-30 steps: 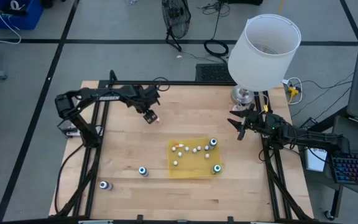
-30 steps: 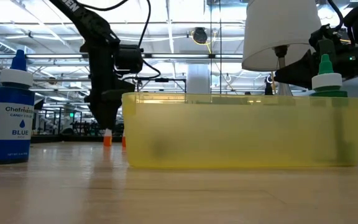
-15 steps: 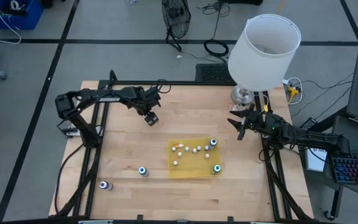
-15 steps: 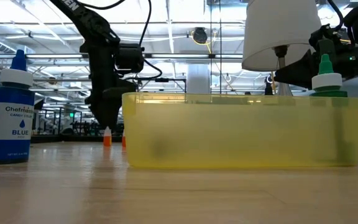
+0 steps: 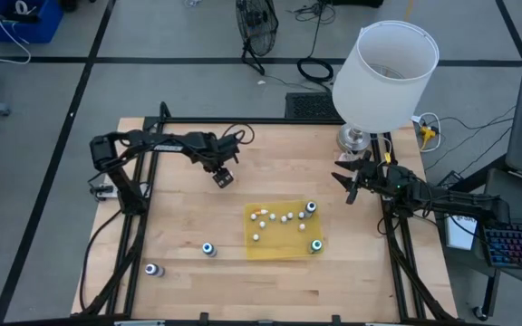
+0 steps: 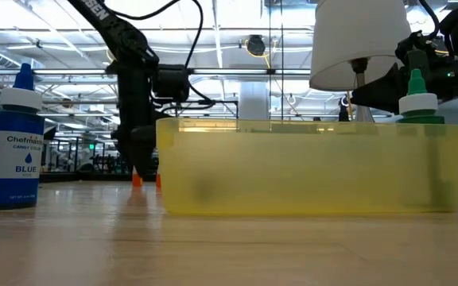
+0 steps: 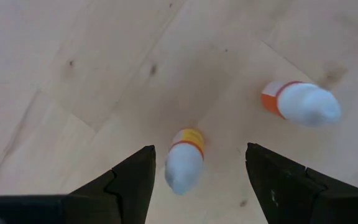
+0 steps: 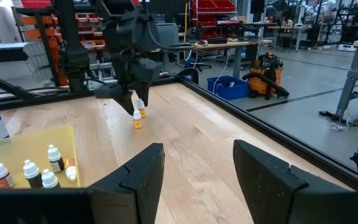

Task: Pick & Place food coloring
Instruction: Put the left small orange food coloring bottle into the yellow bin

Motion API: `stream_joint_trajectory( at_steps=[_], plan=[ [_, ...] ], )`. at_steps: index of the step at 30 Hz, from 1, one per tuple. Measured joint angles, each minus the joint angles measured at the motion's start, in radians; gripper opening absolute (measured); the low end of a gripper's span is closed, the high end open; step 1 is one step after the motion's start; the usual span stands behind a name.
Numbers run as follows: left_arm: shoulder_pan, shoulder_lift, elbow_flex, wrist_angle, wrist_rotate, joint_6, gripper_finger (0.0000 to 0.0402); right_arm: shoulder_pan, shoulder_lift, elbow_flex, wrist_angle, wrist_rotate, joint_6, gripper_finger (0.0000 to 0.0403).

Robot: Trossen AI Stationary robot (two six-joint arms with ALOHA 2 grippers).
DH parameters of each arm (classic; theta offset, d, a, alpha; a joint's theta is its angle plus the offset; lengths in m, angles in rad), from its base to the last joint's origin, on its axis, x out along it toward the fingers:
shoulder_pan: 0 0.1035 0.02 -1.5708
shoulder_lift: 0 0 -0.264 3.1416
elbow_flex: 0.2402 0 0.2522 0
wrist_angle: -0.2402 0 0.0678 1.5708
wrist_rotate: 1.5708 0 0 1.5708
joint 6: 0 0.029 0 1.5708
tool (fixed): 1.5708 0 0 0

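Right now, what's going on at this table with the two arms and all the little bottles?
The left end effector hangs open over two small orange-banded dropper bottles standing on the bare wood, one between its fingers, not yet gripped. The right end effector waits open near the lamp. The yellow tray already holds several bottles, and two larger teal-topped bottles stand outside it on the table.
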Motion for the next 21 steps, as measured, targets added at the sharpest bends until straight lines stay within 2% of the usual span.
stream_joint_trajectory(
  at_steps=[21],
  plan=[
    [0.001,0.013,0.000,0.008,-0.026,0.032,0.0250,0.000,0.000,0.000,0.000,0.000,0.000,0.0181]
  ],
)
